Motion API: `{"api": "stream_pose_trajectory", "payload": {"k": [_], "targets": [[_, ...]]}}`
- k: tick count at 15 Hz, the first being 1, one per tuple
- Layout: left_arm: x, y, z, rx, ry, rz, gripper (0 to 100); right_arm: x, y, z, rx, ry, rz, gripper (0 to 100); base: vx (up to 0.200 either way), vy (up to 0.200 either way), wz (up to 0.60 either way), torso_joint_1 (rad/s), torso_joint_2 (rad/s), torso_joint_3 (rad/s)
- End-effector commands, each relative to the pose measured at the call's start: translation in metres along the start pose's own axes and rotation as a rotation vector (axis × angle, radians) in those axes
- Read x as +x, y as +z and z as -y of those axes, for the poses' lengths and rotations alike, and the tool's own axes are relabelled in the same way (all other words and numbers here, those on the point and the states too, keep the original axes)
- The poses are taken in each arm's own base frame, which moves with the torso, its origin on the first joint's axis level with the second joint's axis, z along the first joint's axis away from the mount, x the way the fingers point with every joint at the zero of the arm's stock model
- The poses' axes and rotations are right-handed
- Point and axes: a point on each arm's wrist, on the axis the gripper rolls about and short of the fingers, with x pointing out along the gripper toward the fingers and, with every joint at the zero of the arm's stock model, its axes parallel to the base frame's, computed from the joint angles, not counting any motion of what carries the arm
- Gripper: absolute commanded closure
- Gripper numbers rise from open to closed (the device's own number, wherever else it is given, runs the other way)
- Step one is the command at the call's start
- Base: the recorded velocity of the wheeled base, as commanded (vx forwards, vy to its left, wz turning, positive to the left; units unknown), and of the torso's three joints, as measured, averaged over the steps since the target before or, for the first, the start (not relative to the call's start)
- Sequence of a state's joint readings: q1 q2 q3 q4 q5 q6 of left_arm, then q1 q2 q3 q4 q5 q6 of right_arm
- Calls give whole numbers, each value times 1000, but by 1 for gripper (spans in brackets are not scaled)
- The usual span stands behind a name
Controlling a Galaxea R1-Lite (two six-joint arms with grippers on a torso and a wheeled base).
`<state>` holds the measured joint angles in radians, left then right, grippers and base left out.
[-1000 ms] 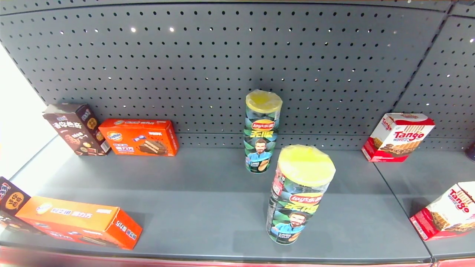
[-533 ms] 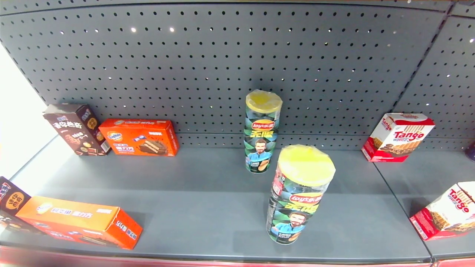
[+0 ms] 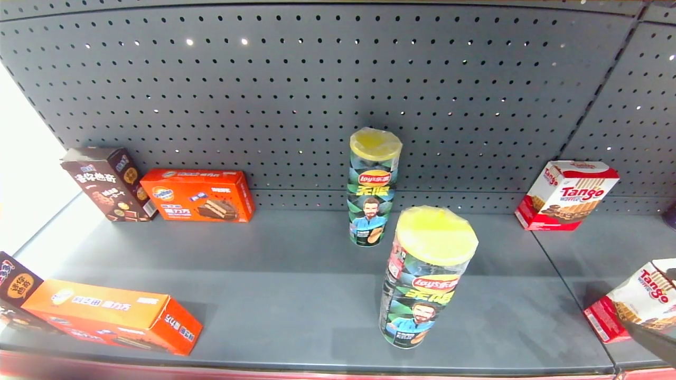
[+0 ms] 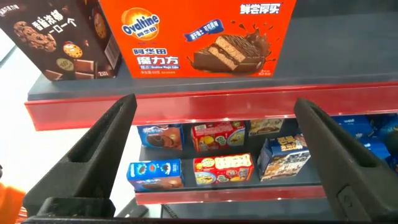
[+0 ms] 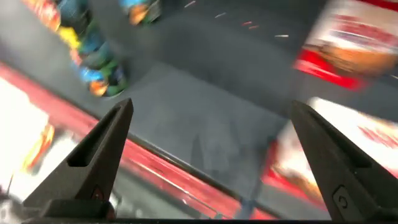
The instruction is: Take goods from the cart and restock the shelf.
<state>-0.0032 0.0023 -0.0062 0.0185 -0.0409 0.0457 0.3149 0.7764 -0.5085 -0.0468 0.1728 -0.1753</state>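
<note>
Two tall chip cans with yellow lids stand upright on the grey shelf point(image 3: 296, 285): one near the front point(image 3: 422, 279), one by the back wall point(image 3: 371, 187). My left gripper point(image 4: 214, 168) is open and empty below the shelf's red front lip point(image 4: 186, 102), facing an orange wafer-cake box point(image 4: 199, 37) and a brown cookie box point(image 4: 59, 40). My right gripper point(image 5: 214, 162) is open and empty over the shelf's right front part, with a chip can point(image 5: 93, 56) to one side and red-and-white wafer boxes point(image 5: 354, 56) to the other. One of its dark fingers point(image 3: 655, 340) overlaps the front wafer box point(image 3: 634, 309).
An orange box point(image 3: 113, 314) and a dark box point(image 3: 16, 290) lie at the front left. At the back left are a brown box point(image 3: 108, 182) and an orange one point(image 3: 198, 194); a wafer box point(image 3: 567, 195) stands back right. Lower shelves point(image 4: 217, 155) hold small boxes.
A dark finger of my right gripper has come into the head view at the lower right, in front of the front wafer box. The goods on the shelf have not moved.
</note>
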Motion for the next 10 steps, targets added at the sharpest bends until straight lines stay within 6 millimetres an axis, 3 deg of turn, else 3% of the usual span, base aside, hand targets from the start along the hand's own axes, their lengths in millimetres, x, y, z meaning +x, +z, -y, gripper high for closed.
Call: {"api": "stream_pose_trajectory", "payload": {"k": [1, 4, 10], "targets": [[0, 0, 0, -1, -1, -4, 0, 45, 2, -5, -37, 124, -107, 0, 0, 0, 0, 0, 0, 0], [0, 0, 0, -7, 3, -2, 0, 74, 5, -18, -69, 190, -153, 0, 0, 0, 0, 0, 0, 0], [1, 0, 0, -6, 1, -5, 0, 116, 14, -21, -75, 189, -219, 0, 0, 0, 0, 0, 0, 0]]}}
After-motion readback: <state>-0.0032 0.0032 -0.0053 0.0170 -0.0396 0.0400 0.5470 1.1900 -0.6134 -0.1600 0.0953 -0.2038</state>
